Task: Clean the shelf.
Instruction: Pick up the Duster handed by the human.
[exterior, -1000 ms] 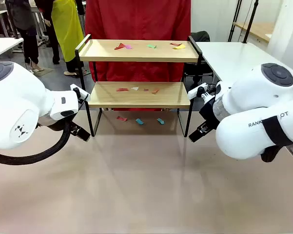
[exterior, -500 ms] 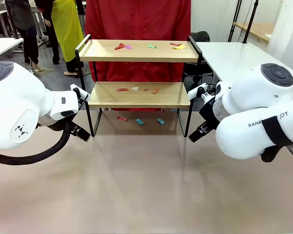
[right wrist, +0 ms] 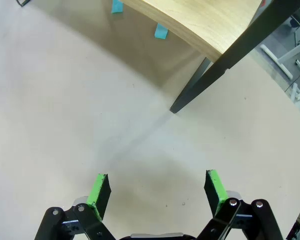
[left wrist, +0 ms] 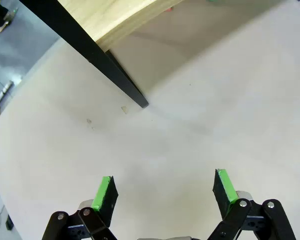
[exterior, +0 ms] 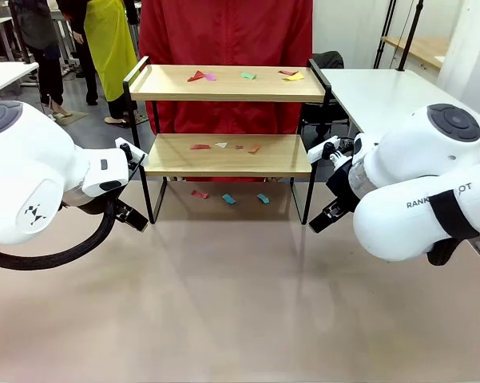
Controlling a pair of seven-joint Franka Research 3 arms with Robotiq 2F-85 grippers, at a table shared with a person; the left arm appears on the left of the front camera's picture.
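Note:
The shelf stands at the far middle of the table: two light wooden boards on a thin black frame. Several small coloured scraps lie on its top board, a few more on the lower board, and some on the table beneath. My left gripper hangs open over bare table near the shelf's front left leg. My right gripper is open too, near the front right leg, with nothing between its fingers. Blue scraps show under the shelf.
A person in a red top stands right behind the shelf. White tables flank the far right and far left. The beige table stretches wide in front of the shelf. Both arms' bulky white bodies sit at the sides.

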